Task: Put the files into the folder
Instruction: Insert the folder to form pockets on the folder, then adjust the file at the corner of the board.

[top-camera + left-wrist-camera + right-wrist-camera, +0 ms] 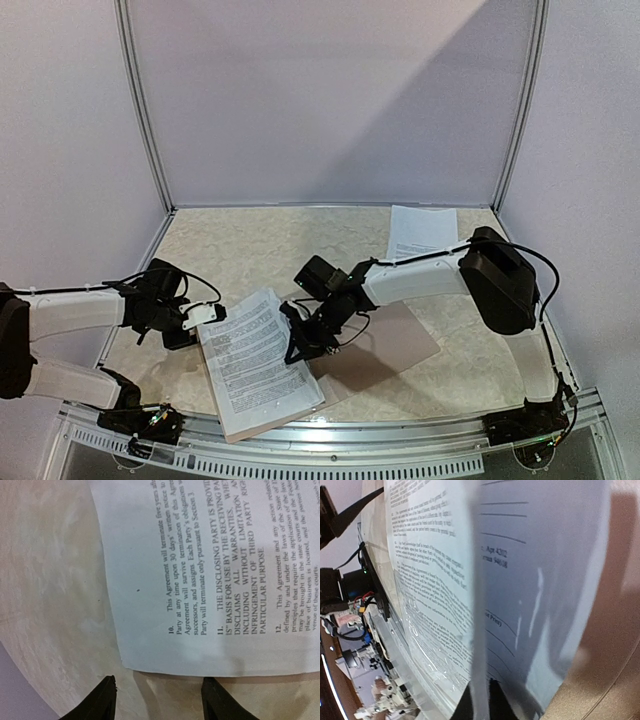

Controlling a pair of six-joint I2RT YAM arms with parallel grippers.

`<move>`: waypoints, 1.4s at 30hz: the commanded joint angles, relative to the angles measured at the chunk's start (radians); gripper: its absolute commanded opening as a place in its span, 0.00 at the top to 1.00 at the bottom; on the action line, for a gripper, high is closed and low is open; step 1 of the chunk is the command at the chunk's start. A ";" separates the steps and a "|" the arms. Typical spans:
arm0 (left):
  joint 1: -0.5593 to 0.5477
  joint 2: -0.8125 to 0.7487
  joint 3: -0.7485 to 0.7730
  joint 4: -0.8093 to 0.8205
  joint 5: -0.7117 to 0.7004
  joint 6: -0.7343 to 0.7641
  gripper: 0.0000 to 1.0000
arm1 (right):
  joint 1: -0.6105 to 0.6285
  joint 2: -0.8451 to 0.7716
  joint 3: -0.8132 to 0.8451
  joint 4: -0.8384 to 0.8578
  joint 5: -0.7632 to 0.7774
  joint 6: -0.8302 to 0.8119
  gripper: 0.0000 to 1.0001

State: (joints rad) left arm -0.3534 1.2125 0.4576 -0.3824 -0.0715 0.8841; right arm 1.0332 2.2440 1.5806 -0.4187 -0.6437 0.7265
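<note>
Light, floppy files (252,368) — right gripper (298,352) is clamped on their 3 o'clock edge; left gripper (205,320) is spread apart.

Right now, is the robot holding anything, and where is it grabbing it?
The right gripper pinches the top paper sheet by its long edge. The left gripper is open, holding nothing.

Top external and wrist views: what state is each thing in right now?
folder: open, flat on the table.
files: stacked on the folder's left leaf, one sheet's right edge lifted.
lone sheet: flat at the table's far right, outside the folder.
left end effector: open, at the stack's left edge, holding nothing.
right end effector: shut on the lifted sheet's edge.
</note>
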 commanded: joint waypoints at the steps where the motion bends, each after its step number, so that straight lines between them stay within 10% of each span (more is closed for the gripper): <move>1: -0.001 0.033 -0.062 -0.089 -0.071 0.018 0.40 | 0.000 0.006 0.026 -0.054 0.038 -0.019 0.83; 11: 0.012 -0.030 0.036 -0.167 -0.111 0.009 0.36 | -0.074 -0.145 0.204 -0.418 0.365 -0.258 0.40; 21: 0.011 0.013 0.274 -0.262 -0.049 -0.062 0.23 | -0.615 -0.395 0.017 -0.330 0.556 -0.416 0.37; 30: 0.004 0.130 0.492 -0.339 0.042 -0.111 0.14 | -0.916 -0.190 0.105 -0.166 0.662 -0.456 0.24; 37: -0.004 0.192 0.508 -0.344 0.027 -0.117 0.14 | -0.937 -0.002 0.187 -0.171 0.587 -0.495 0.33; 42: -0.006 0.206 0.508 -0.343 0.036 -0.119 0.14 | -0.937 0.052 0.199 -0.175 0.638 -0.517 0.73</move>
State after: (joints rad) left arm -0.3515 1.4086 0.9516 -0.7033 -0.0551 0.7769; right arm 0.0975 2.2623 1.7420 -0.5926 -0.0338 0.2394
